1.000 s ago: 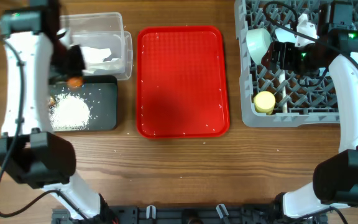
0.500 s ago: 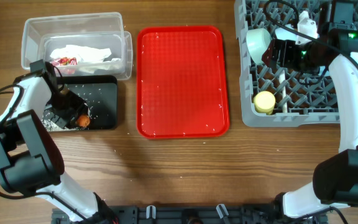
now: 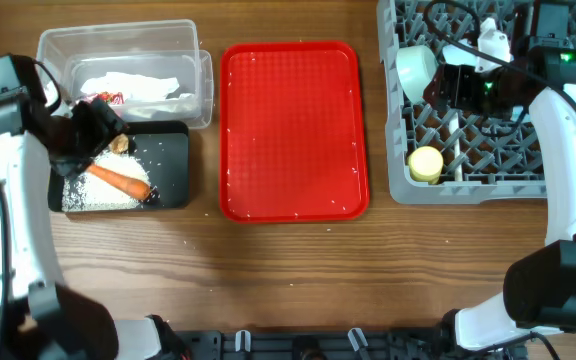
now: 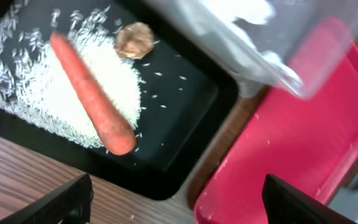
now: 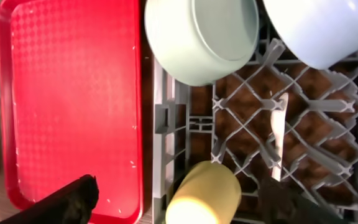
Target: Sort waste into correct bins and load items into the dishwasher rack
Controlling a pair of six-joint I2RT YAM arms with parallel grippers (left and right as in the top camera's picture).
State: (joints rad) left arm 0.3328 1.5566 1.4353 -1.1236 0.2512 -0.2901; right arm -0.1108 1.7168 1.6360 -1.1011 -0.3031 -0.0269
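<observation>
The orange carrot (image 3: 120, 181) (image 4: 91, 101) lies across the loose white rice (image 3: 96, 193) (image 4: 55, 93) in the black tray (image 3: 171, 150) (image 4: 185, 112). A small brown lump (image 3: 120, 143) (image 4: 134, 40) sits beside it. My left gripper (image 3: 96, 128) (image 4: 179, 208) hovers open over the tray's far-left part, holding nothing. Crumpled tissue (image 3: 136, 87) and a red-and-white wrapper (image 3: 103, 98) lie in the clear tub (image 3: 183, 40) (image 4: 272, 56). In the grey rack (image 3: 468, 185) (image 5: 166, 118) are a mint-green bowl (image 3: 416, 68) (image 5: 201, 34), a light blue bowl (image 5: 319, 28), a yellow cup (image 3: 426, 165) (image 5: 204, 193) and a white spoon (image 5: 278, 137). My right gripper (image 3: 446, 88) (image 5: 179, 205) hangs open above them.
A flat red tray (image 3: 293, 130) (image 4: 303, 143) (image 5: 73, 93) lies between the bins and the rack, with a few rice grains on it. Stray grains dot the wooden table (image 3: 288, 260) in front of the black tray.
My left gripper has opened and let go of the carrot, which now lies on the rice in the black tray. The left arm drew back toward the tub. My right arm hardly moved.
</observation>
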